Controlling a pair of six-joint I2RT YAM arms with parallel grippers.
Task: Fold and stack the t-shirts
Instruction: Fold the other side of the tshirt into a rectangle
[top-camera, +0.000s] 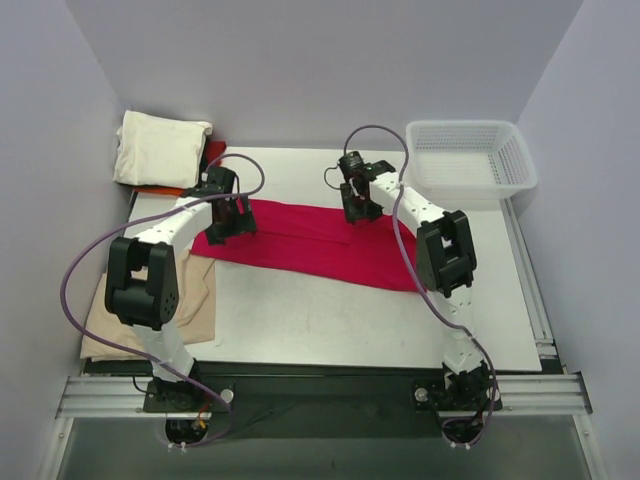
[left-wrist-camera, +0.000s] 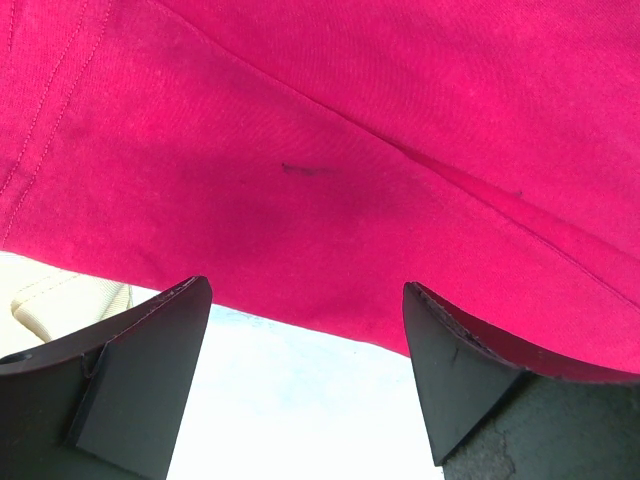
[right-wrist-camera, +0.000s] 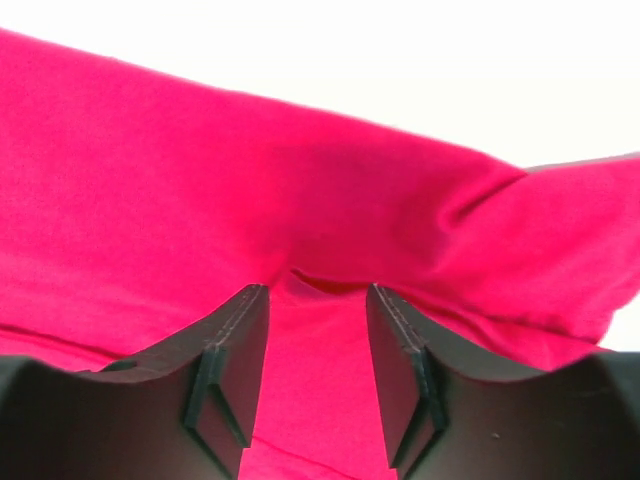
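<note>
Spread soft-cloth crimson-red t-shirt (top-camera: 310, 240): plain crimson, no print; seams stitched in matching red; one small dark fleck in the left wrist view.
Folded cream-white cloth t-shirt (top-camera: 158, 148): plain cream.
Orange-red cloth t-shirt (top-camera: 160, 189): plain orange-red, only an edge showing.
Flat tan-beige cloth t-shirt (top-camera: 198, 295): plain tan.
White plastic lattice basket (top-camera: 470, 158): white, open grid pattern.
Flat table top (top-camera: 350, 320): plain white.
Left gripper (left-wrist-camera: 306, 283): black fingers.
Right gripper (right-wrist-camera: 316, 288): black fingers.

Pale lilac walls (top-camera: 300, 60) w/ white table (top-camera: 330, 320) (metal rail (top-camera: 100, 395) at near edge).
</note>
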